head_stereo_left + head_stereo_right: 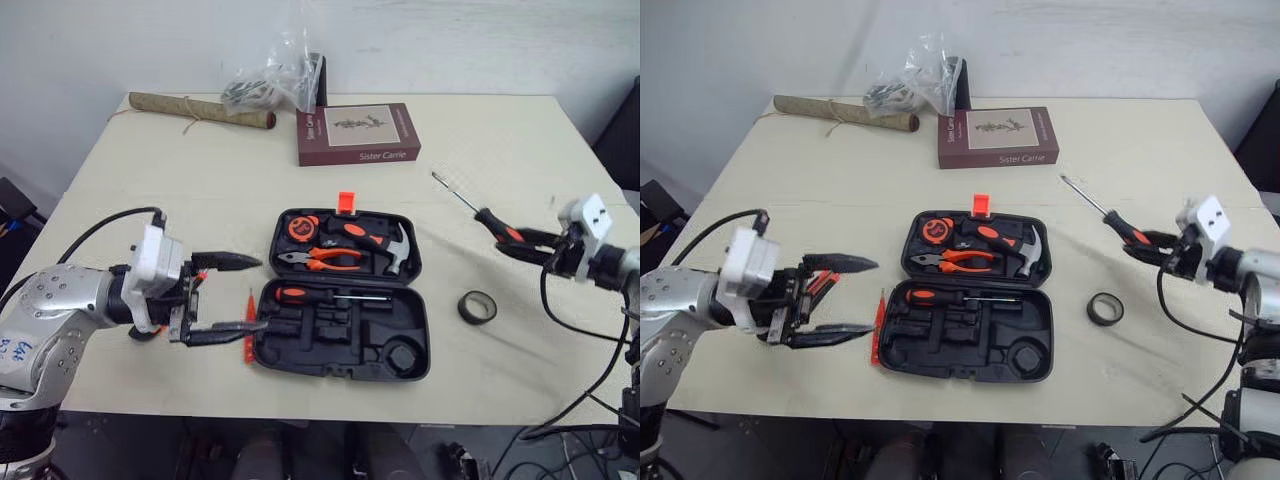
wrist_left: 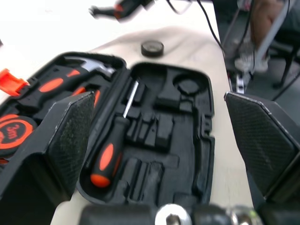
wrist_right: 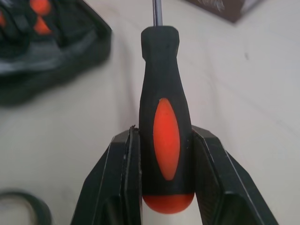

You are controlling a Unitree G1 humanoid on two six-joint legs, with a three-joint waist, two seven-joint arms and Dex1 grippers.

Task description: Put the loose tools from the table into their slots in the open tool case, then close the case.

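Two pincers: we see the right pincer [image 3: 166, 140] pinching the screwdriver [image 1: 495, 222] by its handle above the surface [image 1: 200, 180], right of the case [image 1: 345, 340], probably for slotting; left pincer [image 1: 245, 293] spread beside the case.

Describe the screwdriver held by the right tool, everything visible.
The screwdriver has a black handle with an orange oval inlay and orange butt, rubbery-looking, and a thin metal shaft. The right tool clamps the handle near its butt, holding it over the table right of the open case, shaft pointing away from the robot.
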